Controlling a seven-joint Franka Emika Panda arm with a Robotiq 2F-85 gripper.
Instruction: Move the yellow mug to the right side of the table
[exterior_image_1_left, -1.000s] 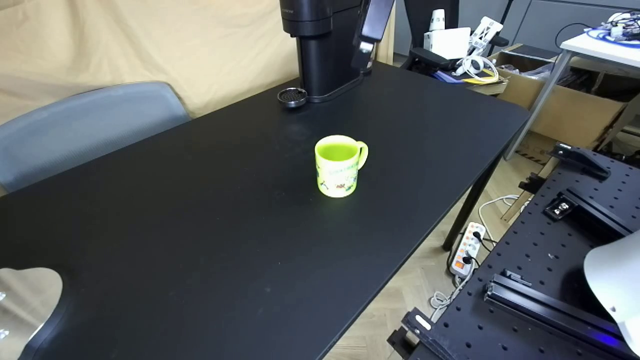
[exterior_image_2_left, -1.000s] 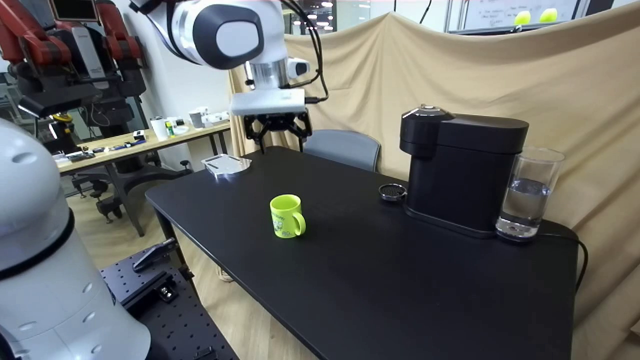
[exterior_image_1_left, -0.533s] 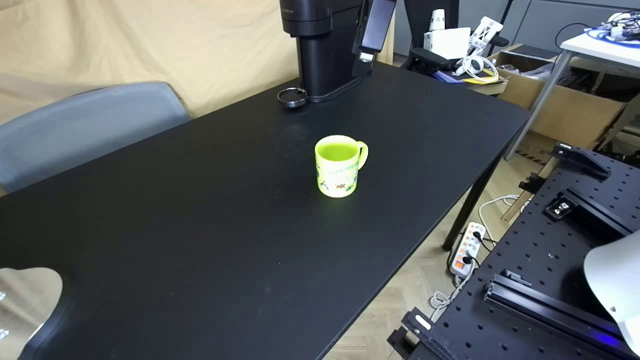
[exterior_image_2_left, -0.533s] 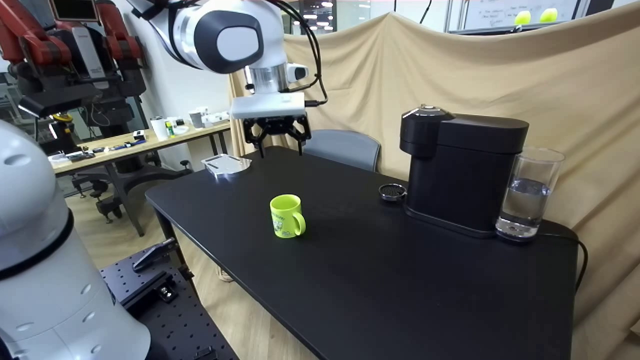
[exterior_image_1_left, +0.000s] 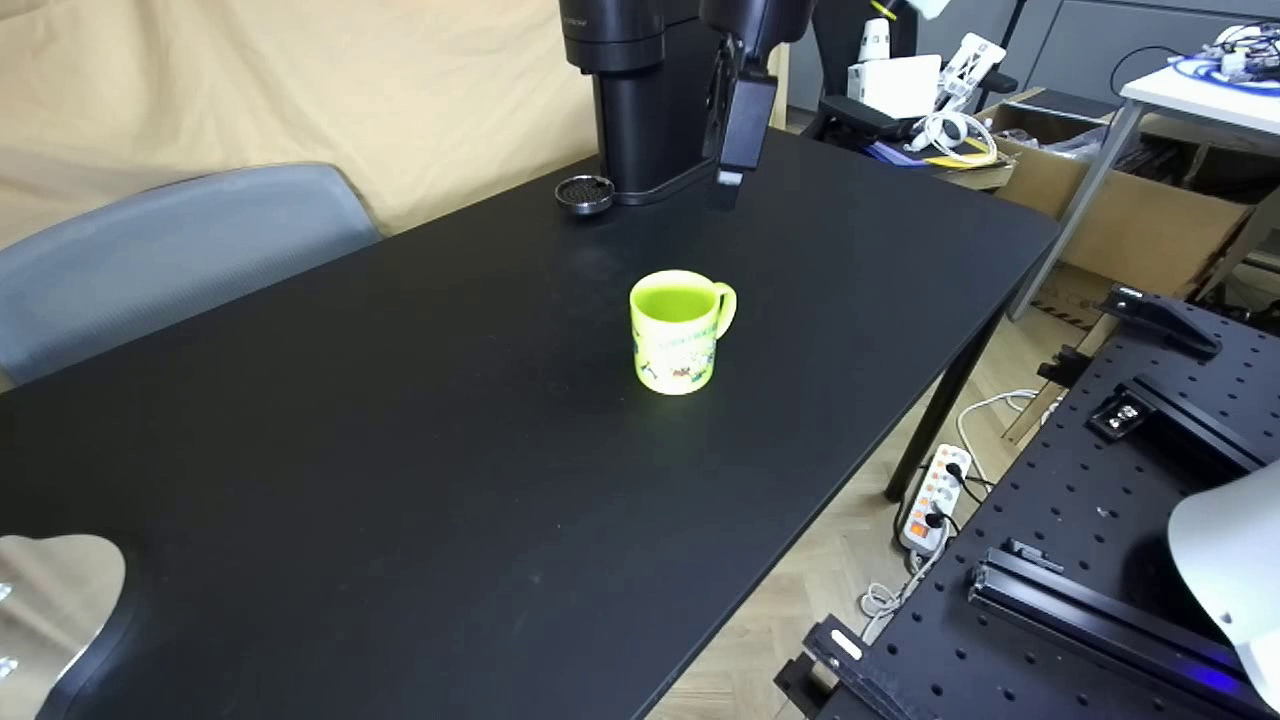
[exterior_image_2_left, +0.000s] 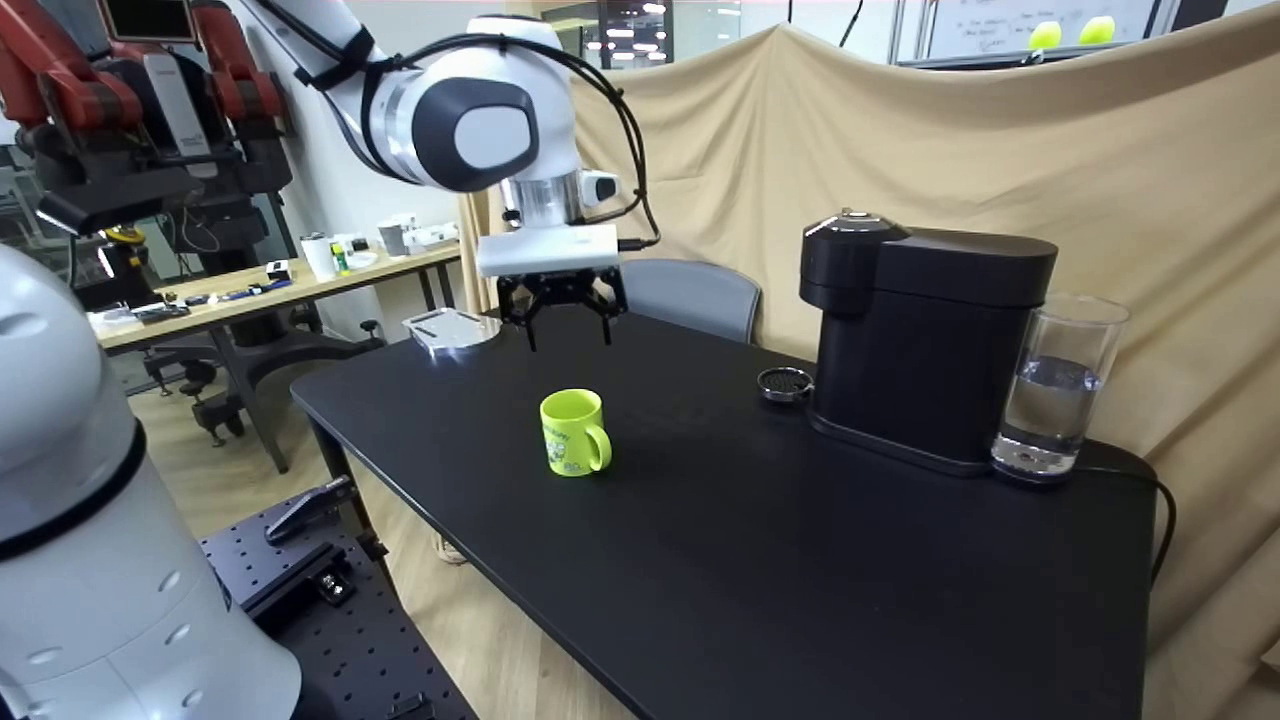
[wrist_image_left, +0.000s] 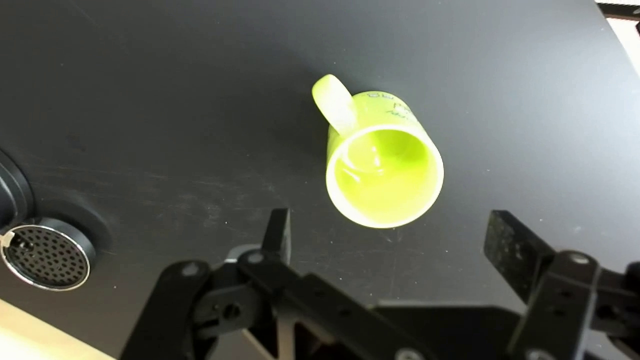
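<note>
Down comes the gripper (exterior_image_2_left: 570, 343), lower in both exterior views than half a second ago, the arm (exterior_image_2_left: 480, 130) dropping with it, while the mug (exterior_image_2_left: 568, 440) hasn't budged. It's early days, I'd judge: this looks like the approach, and nothing of the move itself is done. Upright on the table (exterior_image_2_left: 850, 580) stands the mug, the gripper up at twelve o'clock from it in an exterior view, the machine (exterior_image_2_left: 920, 370) between two and three. Left to do: finish the descent, grip, lift, carry, set down on the right. If that means the robot's own right, it should lie out toward four o'clock from the mug in that same view, though I can't be certain. Now the jaws! They're spread wide, holding nothing and touching nothing, neither mug nor table. In the wrist view, the gap between the pads (wrist_image_left: 507, 245) looks broader than the mug, and the mug sits at twelve o'clock of that gap, just ahead of it, handle (wrist_image_left: 332, 102) poking out toward eleven. So, by my reading, the gripper must ease on toward twelve o'clock in the wrist view, as well as down, before those pads can close around the mug.
</note>
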